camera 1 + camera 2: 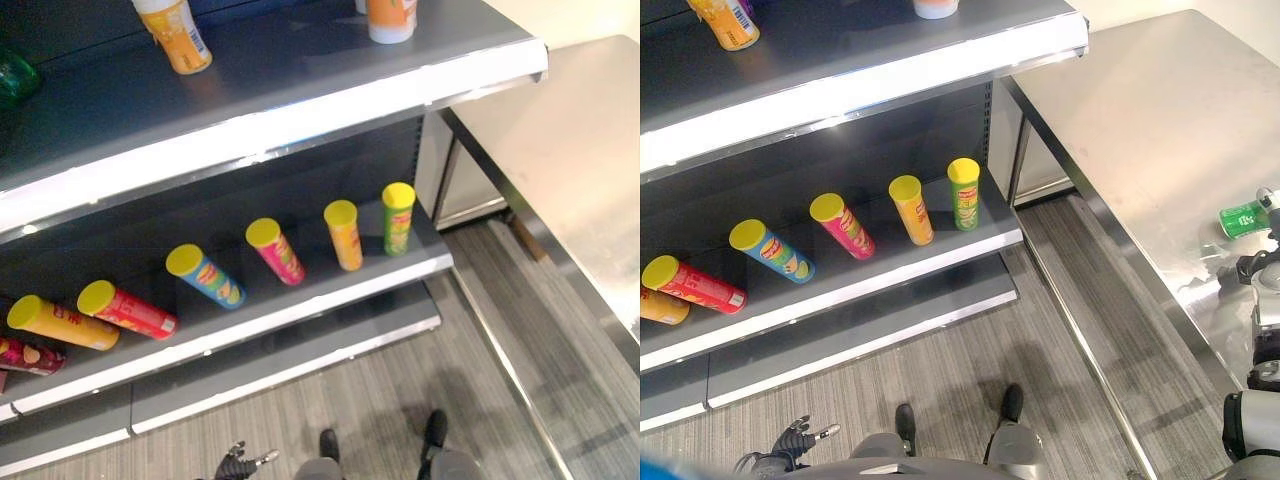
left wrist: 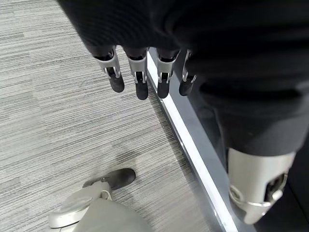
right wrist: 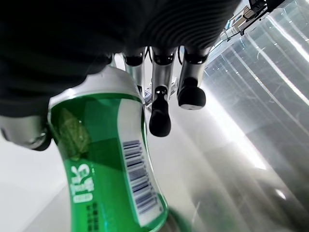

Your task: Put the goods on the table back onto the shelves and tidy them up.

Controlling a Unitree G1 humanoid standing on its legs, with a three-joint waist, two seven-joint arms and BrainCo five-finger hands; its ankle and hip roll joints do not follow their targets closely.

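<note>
My right hand (image 1: 1252, 268) is over the steel table (image 1: 1160, 120) at its near right, shut on a green bottle (image 1: 1245, 217). In the right wrist view the green bottle (image 3: 106, 159), with a white barcode label, lies in the right hand (image 3: 164, 77) between thumb and fingers, just above the shiny tabletop. My left hand (image 1: 240, 462) hangs low over the floor in front of the shelves, open and holding nothing; its fingers (image 2: 141, 79) point down beside the lowest shelf's edge.
Several chip cans with yellow lids, such as the green one (image 1: 397, 216) and the red one (image 1: 125, 308), lie side by side on the middle shelf (image 1: 300, 310). Two orange bottles (image 1: 176, 32) and a green item (image 1: 15, 75) are on the upper shelf.
</note>
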